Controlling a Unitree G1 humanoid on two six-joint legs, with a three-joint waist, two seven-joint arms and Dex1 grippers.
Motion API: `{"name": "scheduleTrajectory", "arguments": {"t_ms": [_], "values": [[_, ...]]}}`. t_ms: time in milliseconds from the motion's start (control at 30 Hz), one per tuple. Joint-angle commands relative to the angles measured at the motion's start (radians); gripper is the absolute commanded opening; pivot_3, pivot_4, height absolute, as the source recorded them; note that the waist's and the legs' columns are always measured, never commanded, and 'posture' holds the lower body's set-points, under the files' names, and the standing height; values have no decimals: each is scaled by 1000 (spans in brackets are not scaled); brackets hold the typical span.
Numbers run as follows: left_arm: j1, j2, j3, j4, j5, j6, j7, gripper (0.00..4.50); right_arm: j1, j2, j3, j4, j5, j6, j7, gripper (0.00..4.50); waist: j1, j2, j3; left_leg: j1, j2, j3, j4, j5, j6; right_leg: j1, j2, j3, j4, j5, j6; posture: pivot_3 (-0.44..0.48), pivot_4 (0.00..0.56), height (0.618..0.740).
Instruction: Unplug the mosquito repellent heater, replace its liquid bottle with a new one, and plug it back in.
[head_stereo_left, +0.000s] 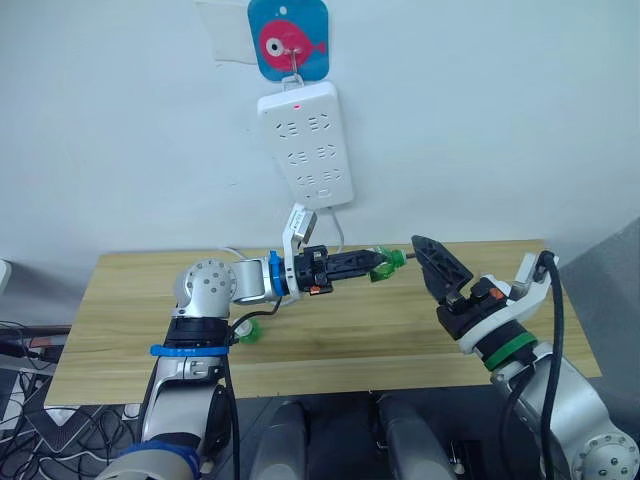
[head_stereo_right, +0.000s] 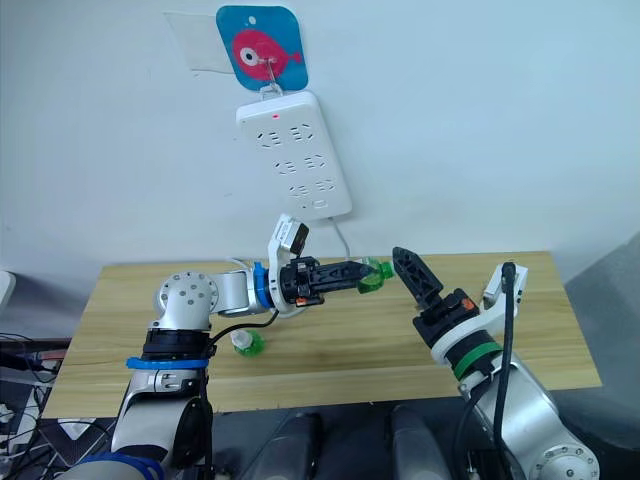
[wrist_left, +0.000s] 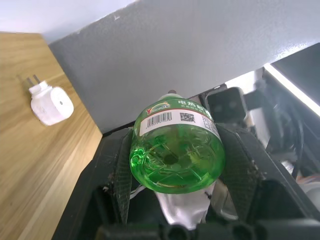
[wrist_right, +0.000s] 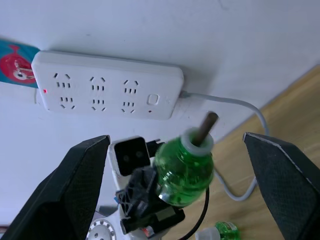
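One green-liquid bottle (wrist_left: 176, 146) in left pincer (wrist_left: 175, 180)

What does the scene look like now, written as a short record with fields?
left gripper: shut on the green transparent liquid bottle, held above the table, wick end toward the right gripper
right gripper: open, beside the bottle, holding nothing
small white rounded heater: unplugged, lying on the wooden table
second green bottle: on the table
white power strip: hanging on the wall, red light on
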Motion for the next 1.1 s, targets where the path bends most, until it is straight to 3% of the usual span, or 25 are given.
{"name": "scheduleTrajectory", "arguments": {"t_ms": [33, 467, 567, 833, 867, 1067, 1100], "values": [[-11, -10, 27, -19, -39, 16, 7, 2268, -2, -16, 32, -19, -28, -49, 34, 4473, 0, 0, 0, 0, 0, 0, 0, 0, 0, 0, 0, 0, 0, 0, 0, 133, 271, 740], [7, -30, 34, -49, -70, 36, 43, 2268, -73, -9, 130, 59, -86, -122, 61, 4473, 1, 0, 0, 0, 0, 0, 0, 0, 0, 0, 0, 0, 0, 0, 0, 143, 278, 740], [7, -28, 33, -49, -73, 35, 45, 2268, -72, -8, 139, 66, -91, -129, 62, 3864, 1, 0, 0, 0, 1, 0, 0, 0, 0, 0, 0, 0, 0, 0, 0, 144, 280, 740], [20, -29, 26, -66, -84, 42, 51, 2268, -81, -18, 157, 69, -98, -129, 71, 966, 1, 0, 0, 0, 1, 0, 0, 0, 0, 0, 0, 0, 0, 0, 0, 139, 277, 740], [22, -30, 25, -67, -84, 43, 52, 2268, -82, -20, 157, 70, -98, -128, 73, 804, 1, 0, 0, 0, 1, 0, 0, 0, 0, 0, 0, 0, 0, 0, 0, 137, 278, 740], [37, -32, 18, -92, -87, 61, 47, 2268, -80, -30, 152, 67, -104, -133, 75, 808, 1, 0, 0, 0, 1, 0, 0, 0, 0, 0, 0, 0, 0, 0, 0, 136, 275, 740], [36, -31, 19, -88, -87, 67, 50, 2618, -79, -37, 143, 68, -102, -135, 77, 808, 1, 0, 0, 0, 1, 0, 0, 0, 0, 0, 0, 0, 0, 0, 0, 138, 273, 740]]}}
